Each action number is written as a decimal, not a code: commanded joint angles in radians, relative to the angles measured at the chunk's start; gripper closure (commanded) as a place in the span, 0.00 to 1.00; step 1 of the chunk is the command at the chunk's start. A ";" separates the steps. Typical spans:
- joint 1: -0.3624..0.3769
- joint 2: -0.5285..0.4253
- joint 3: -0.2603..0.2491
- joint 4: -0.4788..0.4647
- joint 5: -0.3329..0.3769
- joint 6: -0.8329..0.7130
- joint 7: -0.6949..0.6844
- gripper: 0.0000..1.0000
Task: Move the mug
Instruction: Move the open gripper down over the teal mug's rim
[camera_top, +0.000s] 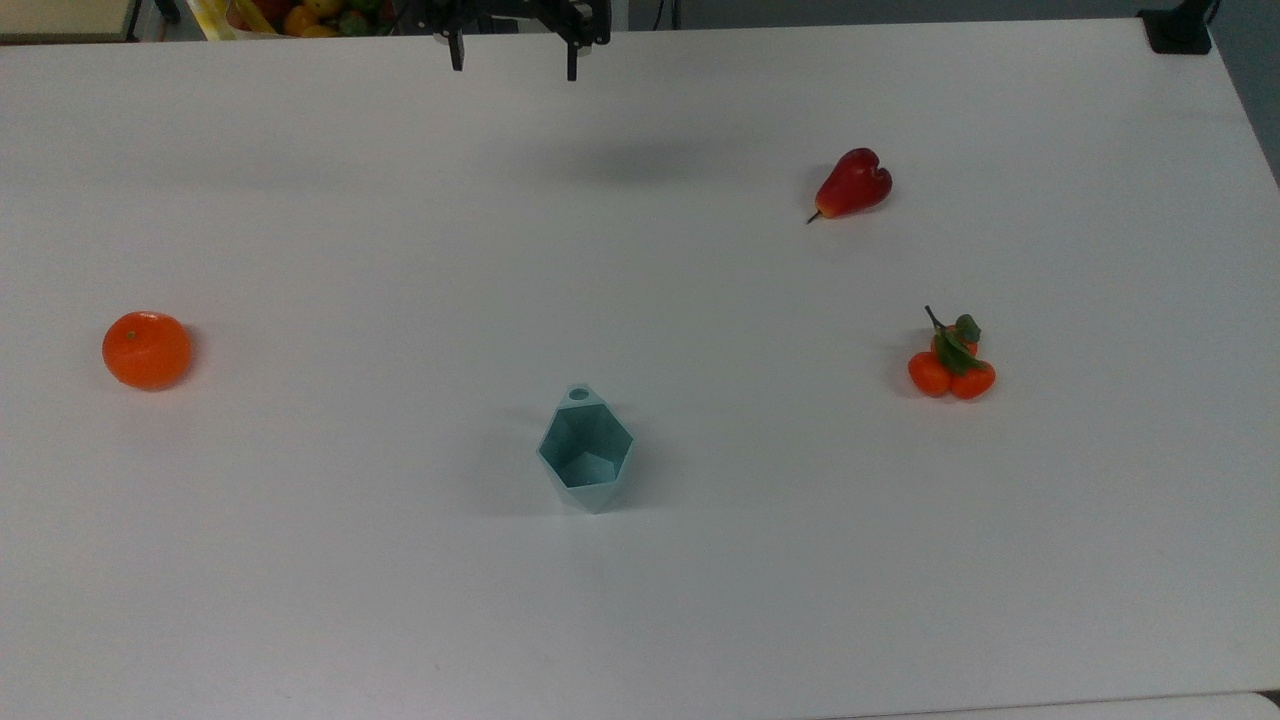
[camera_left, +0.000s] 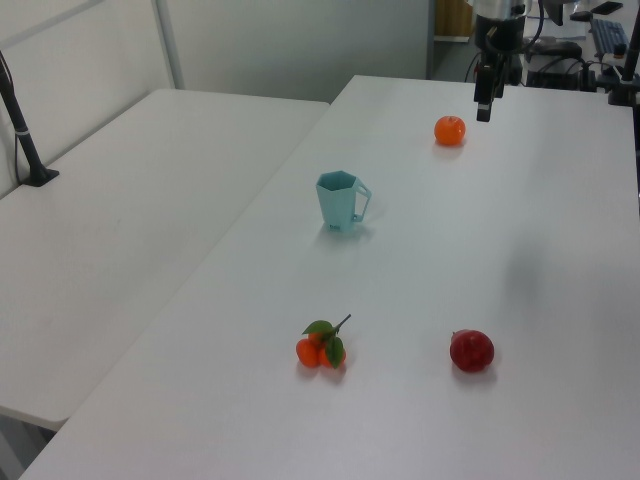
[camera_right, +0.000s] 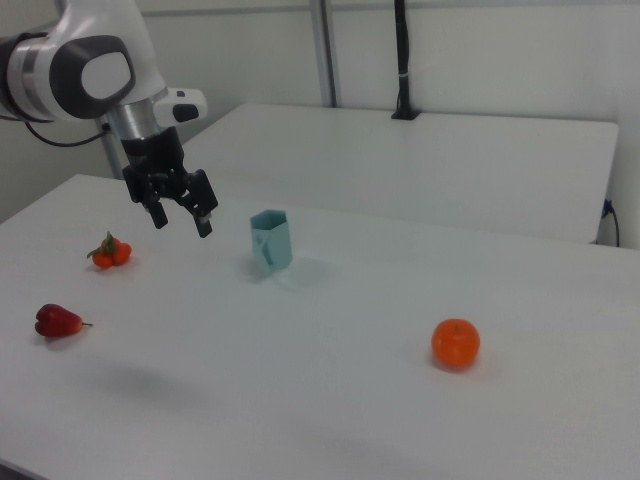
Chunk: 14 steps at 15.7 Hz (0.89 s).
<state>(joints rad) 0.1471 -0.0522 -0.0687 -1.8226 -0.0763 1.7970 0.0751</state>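
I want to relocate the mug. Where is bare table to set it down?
Bare table spans between the orange and the mug, also between the mug and the tangerine cluster. The red fruit and that cluster crowd the top view's right.

Light teal mug (camera_top: 587, 452), orange orange (camera_top: 146, 350), dark red fruit (camera_top: 853, 184), white table (camera_top: 400, 250).

White table (camera_top: 300, 600) bears three fruit items, all well apart. Orange (camera_top: 146, 349) near top view's left edge, alone. Red pear-shaped fruit (camera_top: 853, 184) lying on side toward top view's upper right, thin stem pointing to top view's lower left. Cluster of small oranges (camera_top: 951, 370) with green leaves and dark stem below it in top view. Second white table (camera_left: 130, 220) alongside, on left view's left, with black post (camera_left: 22, 130) standing on it.
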 joint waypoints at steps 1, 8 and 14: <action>-0.009 0.003 -0.006 0.017 0.015 -0.025 -0.040 0.00; -0.023 0.037 -0.006 0.037 0.021 -0.008 -0.078 0.00; -0.024 0.241 -0.006 0.203 0.024 0.085 -0.101 0.00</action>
<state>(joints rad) 0.1229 0.0666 -0.0688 -1.7265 -0.0751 1.8329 0.0028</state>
